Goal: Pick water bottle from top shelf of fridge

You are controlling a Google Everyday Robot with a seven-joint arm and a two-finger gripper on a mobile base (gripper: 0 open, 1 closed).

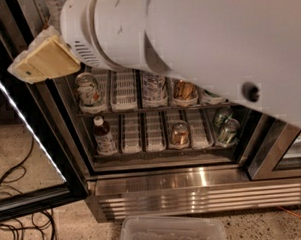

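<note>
The fridge (193, 190) stands open in front of me, with wire shelves and a ribbed steel base. My white arm fills the top and right of the camera view. My gripper (24, 71), with cream-coloured fingers, sits at the upper left in front of the fridge's left edge, above a can (88, 89). The water bottle and the top shelf are hidden behind my arm. Two lower wire shelves show, each with white slotted lane trays (124, 90).
The upper visible shelf holds cans and a jar (184, 92). The lower one holds a brown-liquid bottle (104, 136), a jar (179, 133) and green cans. The black-framed door with its lit strip (28, 127) is open at left. Cables (16, 203) and a clear plastic bin (170, 233) lie on the floor.
</note>
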